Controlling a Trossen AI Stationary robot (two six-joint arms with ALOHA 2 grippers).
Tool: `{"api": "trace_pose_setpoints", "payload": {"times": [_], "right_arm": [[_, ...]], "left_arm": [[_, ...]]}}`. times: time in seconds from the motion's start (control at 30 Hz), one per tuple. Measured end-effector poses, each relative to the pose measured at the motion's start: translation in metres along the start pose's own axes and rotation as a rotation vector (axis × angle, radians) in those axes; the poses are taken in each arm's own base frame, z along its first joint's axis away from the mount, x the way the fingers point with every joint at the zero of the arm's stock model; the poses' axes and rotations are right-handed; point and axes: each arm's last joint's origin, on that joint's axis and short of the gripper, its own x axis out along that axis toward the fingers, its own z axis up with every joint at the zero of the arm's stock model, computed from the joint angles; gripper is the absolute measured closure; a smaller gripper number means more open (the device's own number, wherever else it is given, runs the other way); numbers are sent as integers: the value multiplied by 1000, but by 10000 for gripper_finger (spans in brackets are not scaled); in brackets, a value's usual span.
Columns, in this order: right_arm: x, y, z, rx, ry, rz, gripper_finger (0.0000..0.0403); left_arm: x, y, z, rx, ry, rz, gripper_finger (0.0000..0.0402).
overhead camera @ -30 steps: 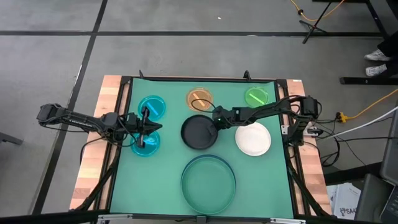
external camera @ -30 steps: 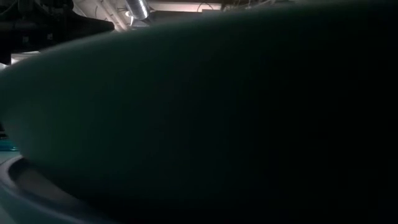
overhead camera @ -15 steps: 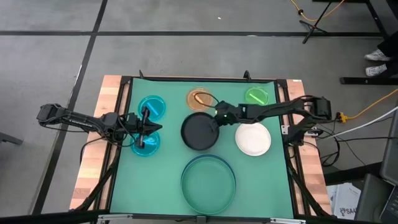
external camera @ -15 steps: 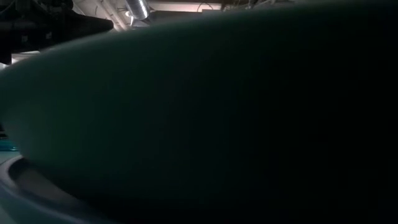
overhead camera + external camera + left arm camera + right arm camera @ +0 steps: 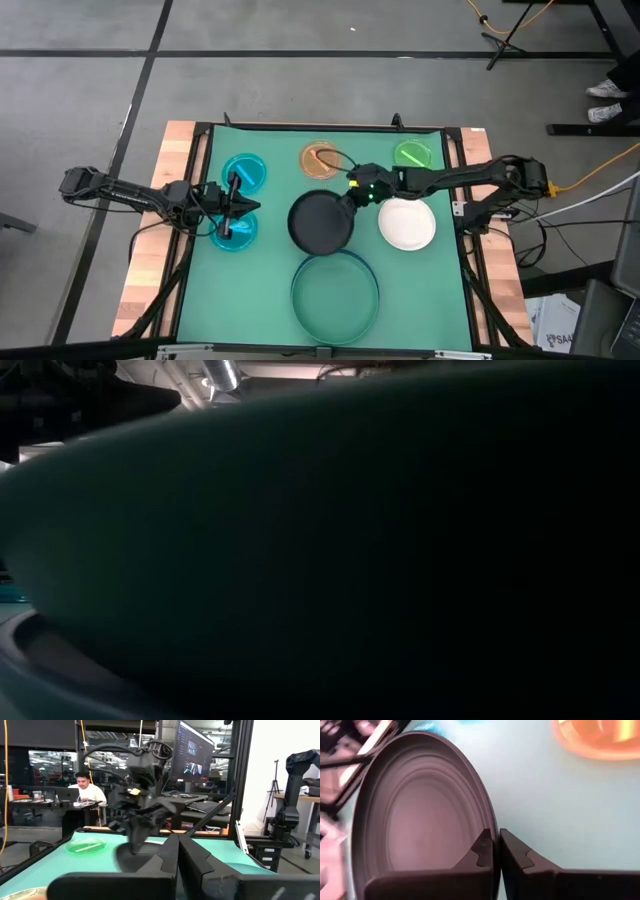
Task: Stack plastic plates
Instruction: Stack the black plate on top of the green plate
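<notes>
My right gripper (image 5: 350,197) is shut on the black plate (image 5: 320,222) at mid-table. The large dark green plate (image 5: 335,295) sits near the near edge and fills the low view (image 5: 330,540); a paler rim (image 5: 40,660) shows under it. The white plate (image 5: 407,223) lies right of the black one. The orange plate (image 5: 321,159) and light green plate (image 5: 412,154) lie along the far side. Two cyan plates (image 5: 244,172) (image 5: 235,231) lie flat on the left. My left gripper (image 5: 240,205) waits shut between them. My right gripper pinches the black plate's rim (image 5: 489,827) on its far right side, one finger inside the dish and one outside. The fingers come slanting down from the table's right. In the right wrist view the plate tilts against the mat; whether its far side is still on the mat I cannot tell.
A green mat (image 5: 270,270) covers the table inside a dark frame, with wooden strips (image 5: 150,270) at the left and right edges. Open mat lies left of the large plate. A person sits at a desk beyond the table (image 5: 85,790).
My right gripper has drawn the black plate a little toward the near edge, and the right arm's wrist has swung toward the table's right. The orange plate, earlier partly under the gripper, still has the right arm's cable across it.
</notes>
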Motion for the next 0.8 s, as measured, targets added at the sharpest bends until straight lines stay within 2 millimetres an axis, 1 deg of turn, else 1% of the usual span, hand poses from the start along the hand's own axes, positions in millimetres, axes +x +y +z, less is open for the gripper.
{"api": "trace_pose_setpoints", "payload": {"times": [0.17, 0.43, 0.63, 0.8], "right_arm": [[1, 20, -18, -31, 65, 67, 396], [-1, 48, -49, -71, 135, 127, 396], [-2, 65, -70, -98, 155, 136, 395], [-3, 74, -84, -116, 155, 128, 395]], "left_arm": [[0, 0, 1, 0, -6, 0, 398], [0, 0, 1, -1, -12, -1, 398], [0, 0, 1, 4, -14, -1, 398], [0, 0, 1, 5, -13, -1, 398]]}}
